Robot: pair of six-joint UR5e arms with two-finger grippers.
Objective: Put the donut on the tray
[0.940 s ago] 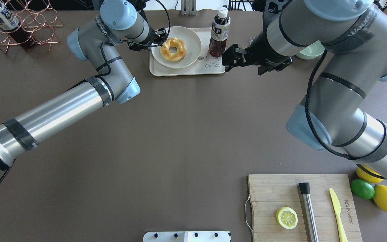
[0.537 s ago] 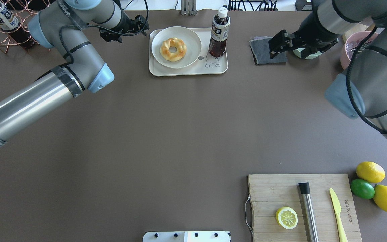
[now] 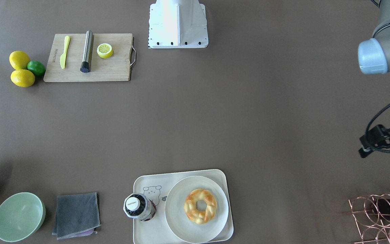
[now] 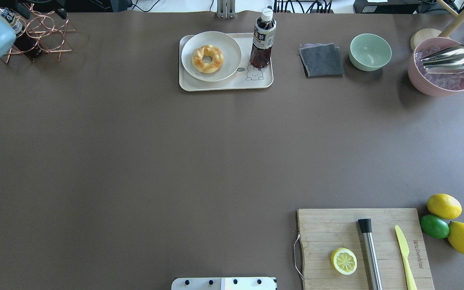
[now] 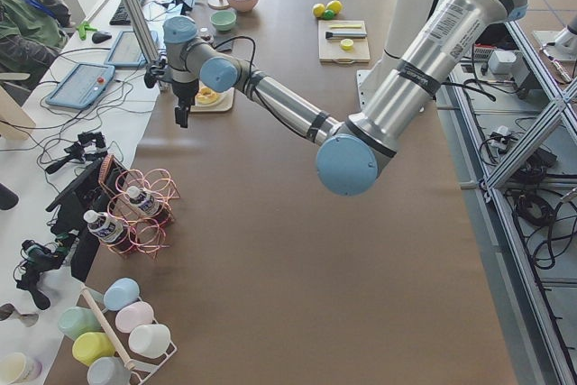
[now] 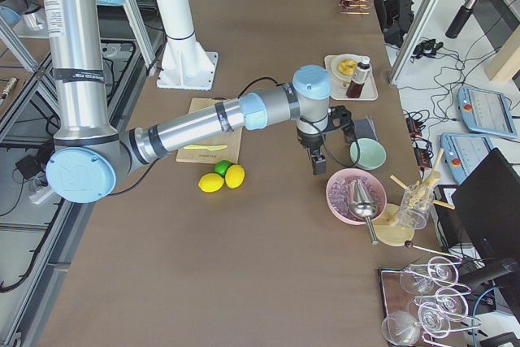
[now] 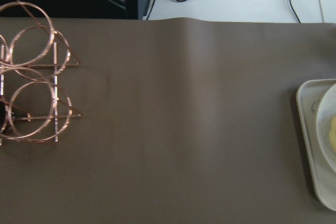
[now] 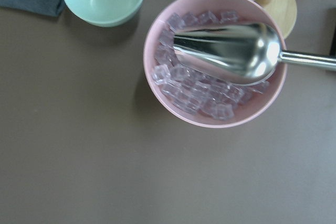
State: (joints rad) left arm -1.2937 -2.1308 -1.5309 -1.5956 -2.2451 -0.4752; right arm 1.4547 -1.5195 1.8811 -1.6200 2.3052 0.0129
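We see the donut (image 4: 207, 59) on the round white plate (image 4: 228, 44), which sits on the tray (image 4: 224, 85). Our left tool (image 5: 182, 117) hangs over bare desk (image 4: 175, 161) and our right tool (image 6: 318, 164) near a pink bowl (image 4: 437, 92). Both are spread wide.

A robotics lab: big industrial robot arms (image 5: 424, 51) reach over a long brown surface (image 4: 175, 161). Around it stand aluminium framing (image 5: 129, 6), loose cables (image 5: 532, 209) and control tablets (image 6: 485, 110), and a person (image 5: 22, 20) sits at a side desk.

donut (image 4: 207, 59) on plate (image 4: 228, 61), plate on tray (image 4: 224, 85)
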